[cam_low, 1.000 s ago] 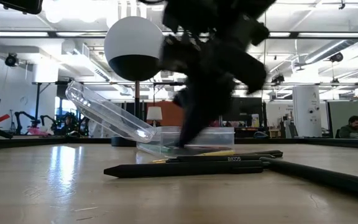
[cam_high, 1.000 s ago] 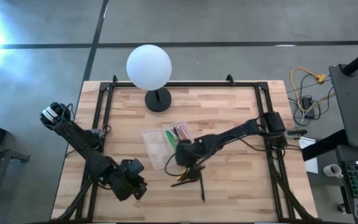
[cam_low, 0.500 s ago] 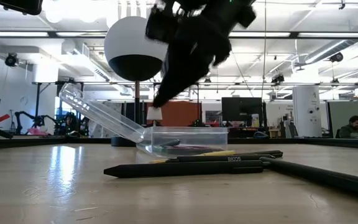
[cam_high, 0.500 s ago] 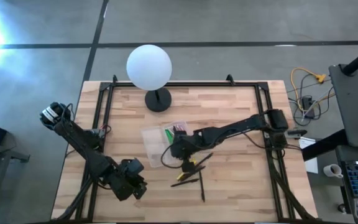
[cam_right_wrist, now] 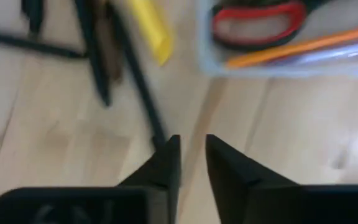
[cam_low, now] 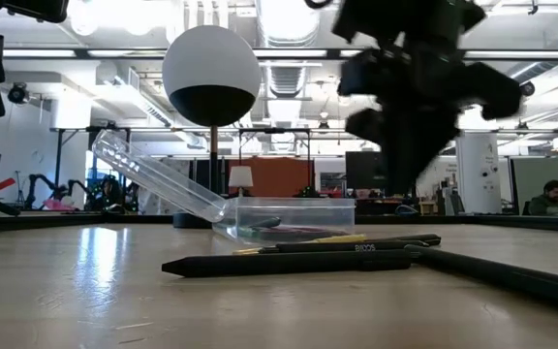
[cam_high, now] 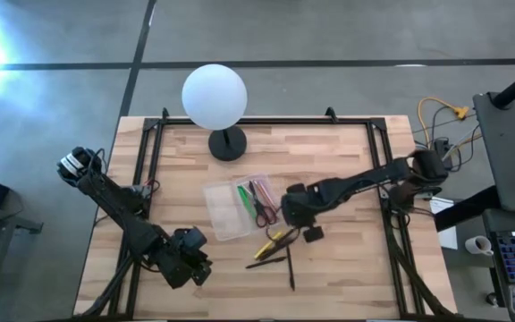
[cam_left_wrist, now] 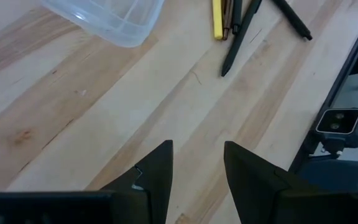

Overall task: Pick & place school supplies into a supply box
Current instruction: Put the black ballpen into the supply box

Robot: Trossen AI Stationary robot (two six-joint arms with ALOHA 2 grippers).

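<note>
The clear supply box (cam_high: 224,217) lies mid-table with its lid (cam_low: 153,173) slanting up. Inside it are red-handled scissors (cam_right_wrist: 258,22), an orange pencil (cam_right_wrist: 303,46) and a green marker (cam_high: 242,197). A yellow pencil (cam_right_wrist: 151,28) and several dark pens (cam_high: 271,255) lie loose on the wood by the box's near-right corner. My right gripper (cam_right_wrist: 192,160) hangs above the table just right of the box, pointing down, slightly open and with nothing between its fingers. My left gripper (cam_left_wrist: 199,168) stays open over bare wood near the table's near-left part.
A white globe lamp (cam_high: 214,96) on a black base (cam_high: 228,143) stands at the table's far edge, behind the box. Black rails (cam_high: 390,224) run along the table's left and right sides. Bare wood lies right of the loose pens.
My right gripper has risen from the box and swung away toward the table's right edge, tipping a little as it went. The red scissors now show in the box where the gripper stood. The box has shifted slightly left; the loose pens and yellow pencil have stayed put.
</note>
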